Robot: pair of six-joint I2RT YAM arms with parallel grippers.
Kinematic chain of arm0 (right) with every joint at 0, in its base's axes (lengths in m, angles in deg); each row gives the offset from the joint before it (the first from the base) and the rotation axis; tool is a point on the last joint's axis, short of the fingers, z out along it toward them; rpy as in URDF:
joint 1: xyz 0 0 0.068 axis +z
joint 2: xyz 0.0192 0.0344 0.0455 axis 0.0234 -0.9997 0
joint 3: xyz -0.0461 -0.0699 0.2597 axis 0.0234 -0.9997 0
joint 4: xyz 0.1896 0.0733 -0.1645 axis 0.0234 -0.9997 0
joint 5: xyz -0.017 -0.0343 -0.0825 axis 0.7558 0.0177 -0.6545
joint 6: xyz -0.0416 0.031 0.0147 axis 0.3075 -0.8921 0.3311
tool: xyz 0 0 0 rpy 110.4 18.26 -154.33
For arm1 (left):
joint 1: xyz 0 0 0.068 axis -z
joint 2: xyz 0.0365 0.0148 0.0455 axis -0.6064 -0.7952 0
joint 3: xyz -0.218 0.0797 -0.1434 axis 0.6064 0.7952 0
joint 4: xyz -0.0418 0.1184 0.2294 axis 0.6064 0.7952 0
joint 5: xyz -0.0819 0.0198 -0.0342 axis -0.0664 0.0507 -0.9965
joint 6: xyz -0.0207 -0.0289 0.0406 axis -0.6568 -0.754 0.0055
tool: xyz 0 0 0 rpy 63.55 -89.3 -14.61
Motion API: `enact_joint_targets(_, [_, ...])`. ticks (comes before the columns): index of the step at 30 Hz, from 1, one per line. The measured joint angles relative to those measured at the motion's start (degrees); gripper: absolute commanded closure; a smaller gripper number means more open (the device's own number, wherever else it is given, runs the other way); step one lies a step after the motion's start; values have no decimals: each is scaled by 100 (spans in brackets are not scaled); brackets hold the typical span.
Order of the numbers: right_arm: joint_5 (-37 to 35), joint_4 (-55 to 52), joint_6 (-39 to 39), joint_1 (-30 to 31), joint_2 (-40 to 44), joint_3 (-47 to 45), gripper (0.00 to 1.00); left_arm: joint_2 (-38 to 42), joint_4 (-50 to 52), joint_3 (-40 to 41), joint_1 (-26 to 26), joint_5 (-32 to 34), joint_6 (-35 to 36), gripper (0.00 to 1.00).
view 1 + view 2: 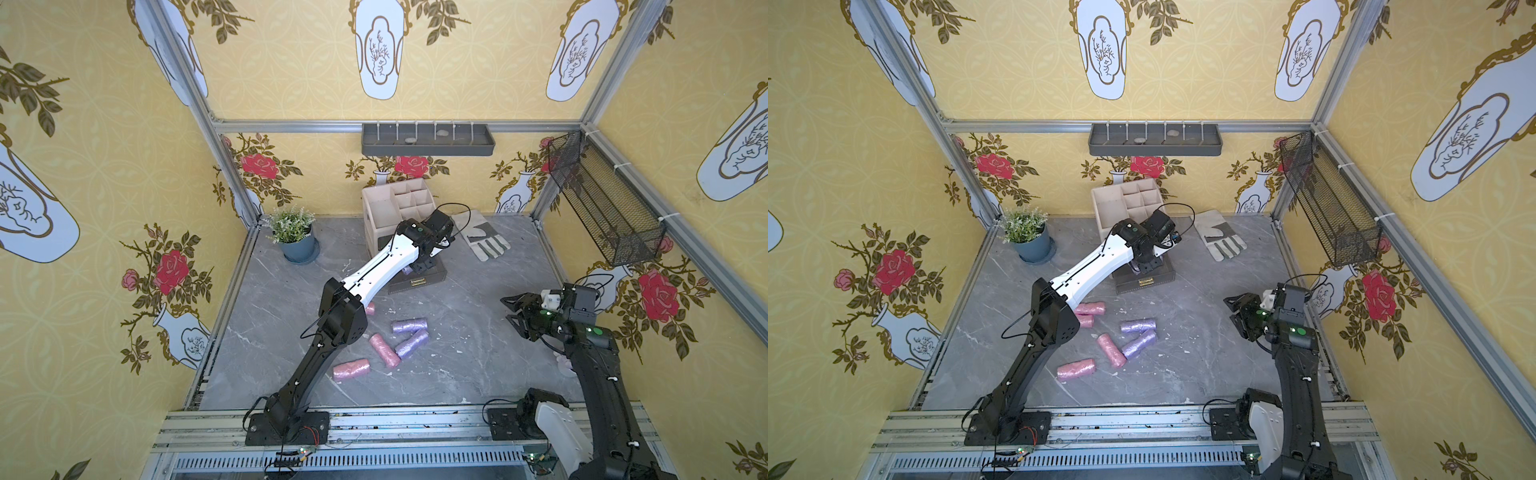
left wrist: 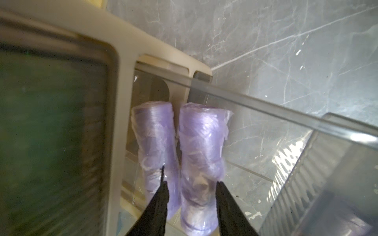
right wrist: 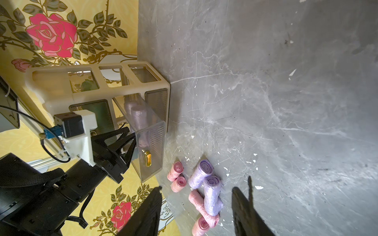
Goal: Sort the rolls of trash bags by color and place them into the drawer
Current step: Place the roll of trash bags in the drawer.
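My left gripper (image 2: 192, 183) hung over the middle drawer (image 1: 419, 280), which stood pulled out in front of the chest (image 1: 384, 208). Two rolls lay side by side inside it: one roll (image 2: 201, 143) between my jaws, its neighbour (image 2: 155, 139) touching it. In front of the drawer, six loose rolls (image 1: 1112, 351) lay clustered on the desk (image 1: 478, 332). My right gripper (image 1: 515, 311) hung well off to the right. A glove (image 1: 482, 239) lay right of the chest.

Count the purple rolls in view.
4. Two purple rolls lie side by side in the open drawer, by the left fingers; two more lie close together on the table beside pink rolls. Others may hide behind the left arm.
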Motion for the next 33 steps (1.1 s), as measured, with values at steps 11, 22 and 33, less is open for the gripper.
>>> enact_joint_targets(11, [-4,-168,7,0,-13,376,43,1209,-22,35,236,-140,-114,58])
enact_joint_targets(22, [-411,-590,-129,341,33,1005,45,4745,-1106,3141,468,-87,-811,54])
enact_joint_targets(33, [-2391,-238,-1556,3668,-439,778,46,8330,-1989,7252,96,549,-2474,45])
